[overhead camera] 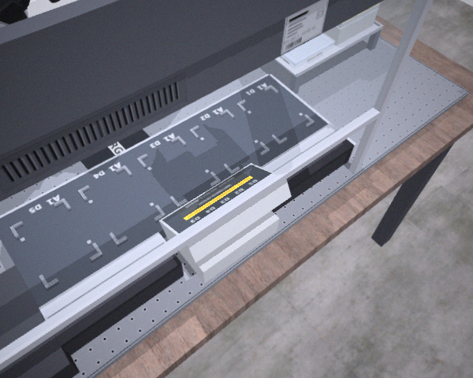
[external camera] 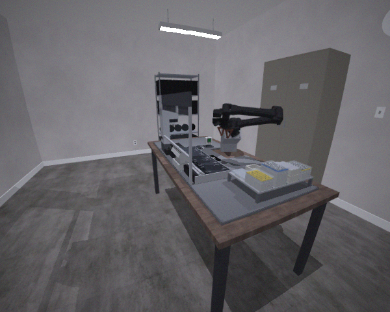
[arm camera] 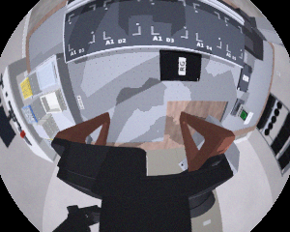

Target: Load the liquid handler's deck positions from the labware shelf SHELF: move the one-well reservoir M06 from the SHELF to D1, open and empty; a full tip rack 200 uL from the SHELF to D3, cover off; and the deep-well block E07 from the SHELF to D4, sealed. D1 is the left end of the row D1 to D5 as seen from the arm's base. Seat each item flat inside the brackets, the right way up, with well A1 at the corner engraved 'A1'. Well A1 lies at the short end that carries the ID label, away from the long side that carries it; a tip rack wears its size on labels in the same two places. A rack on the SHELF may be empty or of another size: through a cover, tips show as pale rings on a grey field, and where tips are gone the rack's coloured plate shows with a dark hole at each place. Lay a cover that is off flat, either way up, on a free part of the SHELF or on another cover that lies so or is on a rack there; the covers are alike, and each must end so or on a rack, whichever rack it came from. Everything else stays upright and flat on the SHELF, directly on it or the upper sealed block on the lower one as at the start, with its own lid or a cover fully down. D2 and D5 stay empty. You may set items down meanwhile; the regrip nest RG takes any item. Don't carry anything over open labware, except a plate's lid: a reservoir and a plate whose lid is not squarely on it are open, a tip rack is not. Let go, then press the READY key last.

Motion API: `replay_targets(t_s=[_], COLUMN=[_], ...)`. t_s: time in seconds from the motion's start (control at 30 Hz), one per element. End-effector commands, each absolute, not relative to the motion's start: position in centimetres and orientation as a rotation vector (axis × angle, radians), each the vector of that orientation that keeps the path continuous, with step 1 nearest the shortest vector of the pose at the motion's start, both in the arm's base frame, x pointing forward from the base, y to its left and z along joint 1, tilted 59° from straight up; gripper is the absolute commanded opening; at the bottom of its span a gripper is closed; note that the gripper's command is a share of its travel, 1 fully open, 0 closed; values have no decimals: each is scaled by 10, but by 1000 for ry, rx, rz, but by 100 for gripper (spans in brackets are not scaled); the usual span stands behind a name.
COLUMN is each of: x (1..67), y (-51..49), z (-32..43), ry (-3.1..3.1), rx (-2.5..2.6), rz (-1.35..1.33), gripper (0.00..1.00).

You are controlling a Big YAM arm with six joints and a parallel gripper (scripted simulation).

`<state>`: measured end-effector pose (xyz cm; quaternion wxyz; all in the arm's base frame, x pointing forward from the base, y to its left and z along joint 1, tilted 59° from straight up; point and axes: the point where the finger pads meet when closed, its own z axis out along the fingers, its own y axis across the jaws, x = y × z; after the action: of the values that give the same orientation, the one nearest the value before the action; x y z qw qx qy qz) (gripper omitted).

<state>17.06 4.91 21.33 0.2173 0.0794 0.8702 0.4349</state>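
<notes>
My gripper point(external camera: 226, 132) point(arm camera: 144, 115) is open and empty. It hangs high above the arm's base, behind the deck, well away from the shelf. The dark deck plate point(overhead camera: 106, 211) point(external camera: 208, 165) point(arm camera: 152, 14) shows the bracket positions D1 point(overhead camera: 277, 116), D3 point(overhead camera: 180, 162) and D4 point(overhead camera: 118, 195), all bare. The SHELF point(overhead camera: 310, 68) point(external camera: 237, 174) stands at the deck's D1 end and carries several items, among them a yellow-plated tip rack point(external camera: 259, 175) point(arm camera: 25, 88) and a blue-plated tip rack point(external camera: 275, 165). Their labels are too small to read, so I cannot tell the reservoir or the deep-well block.
A white display panel with a yellow strip point(overhead camera: 218, 199) sits on the rail in front of D3. A pale post point(overhead camera: 400, 53) rises by D1. The black regrip nest RG point(arm camera: 176, 66) lies behind the deck. A green key point(arm camera: 246, 115) sits to its right.
</notes>
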Motion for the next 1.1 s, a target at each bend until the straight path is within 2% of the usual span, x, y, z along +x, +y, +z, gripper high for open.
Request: replay_targets(t_s=[0.0,0.57,1.07], x=[176,216,213], y=[38,-21,-7], z=[209,175,168], ry=[2399,2388,2339], rx=[166,141,-126], rz=[1194,1149,1077], gripper=[100,100,100])
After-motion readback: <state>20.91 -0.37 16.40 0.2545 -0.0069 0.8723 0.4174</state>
